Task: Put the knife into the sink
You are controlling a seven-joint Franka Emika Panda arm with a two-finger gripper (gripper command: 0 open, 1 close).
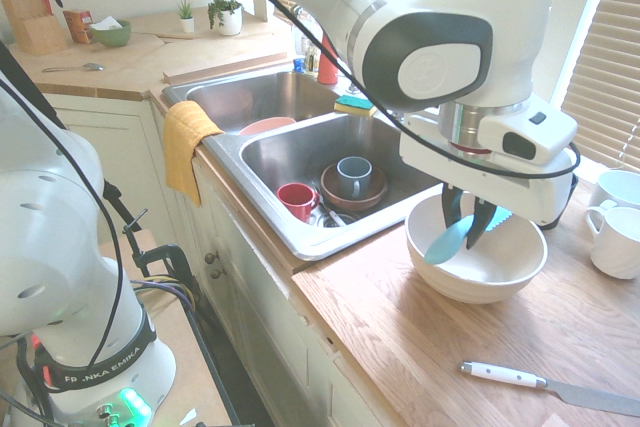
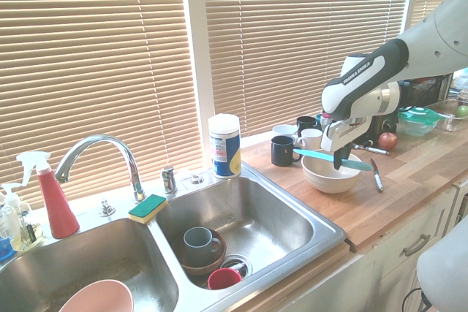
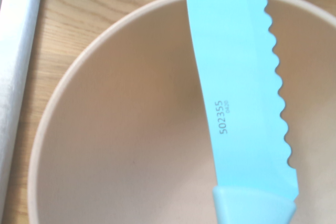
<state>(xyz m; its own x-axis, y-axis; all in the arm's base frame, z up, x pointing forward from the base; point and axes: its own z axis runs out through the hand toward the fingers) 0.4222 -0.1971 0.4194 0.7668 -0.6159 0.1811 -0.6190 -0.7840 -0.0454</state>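
End effector (image 1: 474,230) clamped on knife (image 2: 330,158) above bowl (image 1: 480,272).

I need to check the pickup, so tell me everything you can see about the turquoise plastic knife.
The turquoise plastic knife has a blade set into a separate handle, with a wavy serrated edge and small dark print reading 502355 on the blade in the wrist view. It lies roughly level, lifted over the large white bowl on the wooden counter, apparently clear of the bowl. The gripper is shut on it near its middle; both ends stick out past the dark fingers. Nothing else touches it.
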